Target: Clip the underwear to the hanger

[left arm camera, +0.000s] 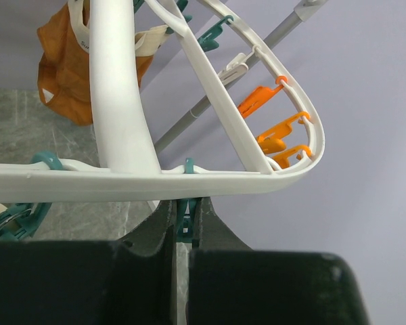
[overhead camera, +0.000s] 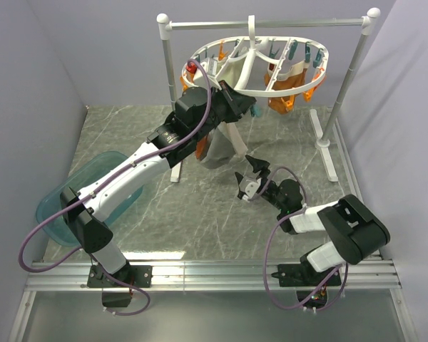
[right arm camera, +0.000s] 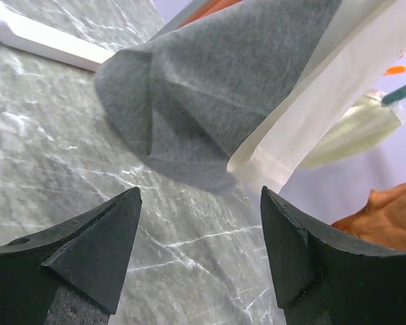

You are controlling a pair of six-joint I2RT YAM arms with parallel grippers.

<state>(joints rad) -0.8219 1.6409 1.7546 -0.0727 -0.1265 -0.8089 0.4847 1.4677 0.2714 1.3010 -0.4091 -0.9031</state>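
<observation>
At the near rim of the white hanger, the left claw is clenched on a teal peg, its black fingers nearly meeting around it. Below that arm the underwear hangs in a grey and cream fold toward the marble tabletop. Its top edge is hidden behind the arm, so whether a peg grips it cannot be told. The right claw sits low, just beside the garment's lower end, spread wide and holding nothing. Rust-orange garments and a cream garment dangle from other pegs of the hanger, which hooks over a silver rail stand with white knobs. A blue basin lies at the left, partly covered by the left arm. From the right wrist, the cloth's tip may touch the tabletop or hang just above it; the view does not settle it.
</observation>
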